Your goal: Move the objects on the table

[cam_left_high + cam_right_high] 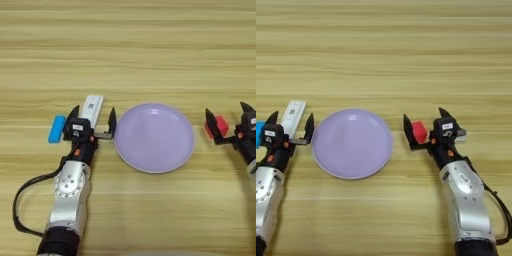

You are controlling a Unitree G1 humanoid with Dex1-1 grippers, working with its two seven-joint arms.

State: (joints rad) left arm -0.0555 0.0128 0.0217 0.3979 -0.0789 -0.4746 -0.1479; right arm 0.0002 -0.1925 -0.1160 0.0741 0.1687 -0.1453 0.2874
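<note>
Left gripper (93,121) is held open astride white remote (92,108), long axis running ahead between fingers; right gripper (425,125) open, red cube (419,132) between fingers.

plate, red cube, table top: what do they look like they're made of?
Plate: likely plastic, lilac, smooth with a soft sheen and a thin raised rim; glazed ceramic can't be ruled out.
Red cube, between the open fingers of the right hand: matte and evenly coloured; plastic, painted wood or foam all fit.
Table: light wood or wood-look laminate, lengthwise plank grain, low gloss.
</note>
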